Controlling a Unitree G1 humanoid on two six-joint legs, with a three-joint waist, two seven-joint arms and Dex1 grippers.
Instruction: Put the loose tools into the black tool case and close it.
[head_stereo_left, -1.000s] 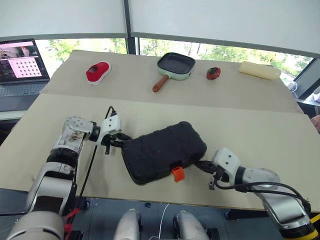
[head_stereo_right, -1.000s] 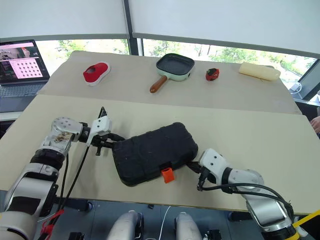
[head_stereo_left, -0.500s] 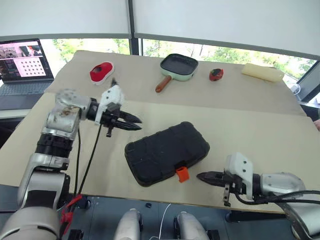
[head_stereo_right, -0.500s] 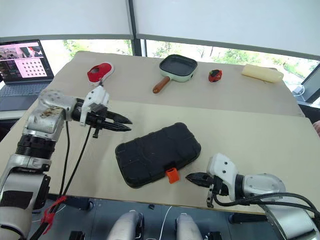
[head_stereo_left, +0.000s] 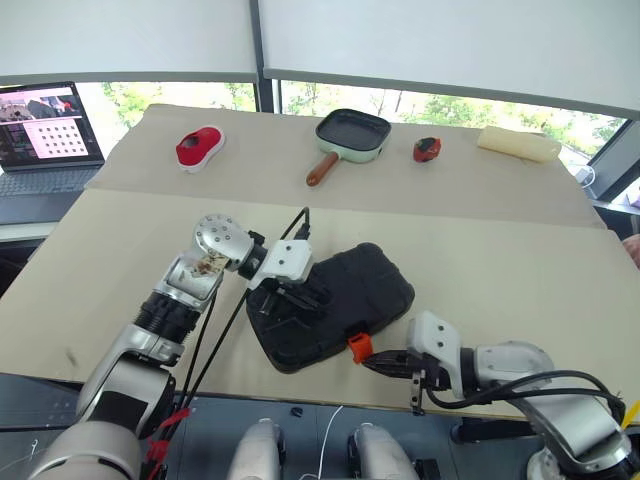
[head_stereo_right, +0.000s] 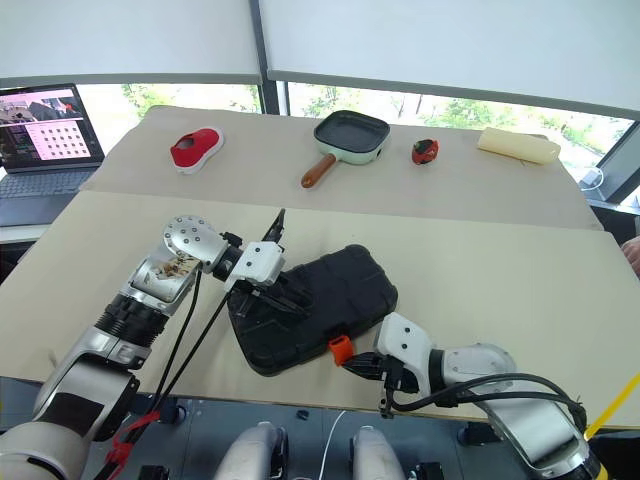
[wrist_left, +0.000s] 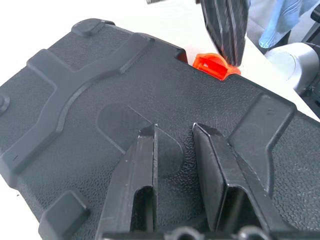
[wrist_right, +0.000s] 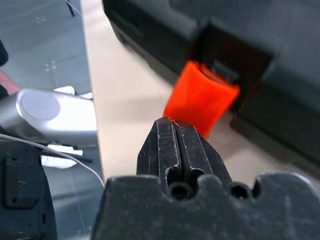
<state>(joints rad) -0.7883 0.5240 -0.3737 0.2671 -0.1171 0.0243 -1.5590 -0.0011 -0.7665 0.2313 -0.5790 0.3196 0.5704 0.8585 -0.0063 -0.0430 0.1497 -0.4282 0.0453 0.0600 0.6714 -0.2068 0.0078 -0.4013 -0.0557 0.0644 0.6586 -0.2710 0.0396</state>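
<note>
On table, black tool case (head_stereo_left: 330, 318), unlabelled, shut

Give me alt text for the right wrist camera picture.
The right gripper, fingers shut together, points at the orange latch sticking out from the edge of the closed black tool case. The case lies on a tan table.

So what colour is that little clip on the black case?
Bright orange. The clip shows best in the right wrist view.
</note>
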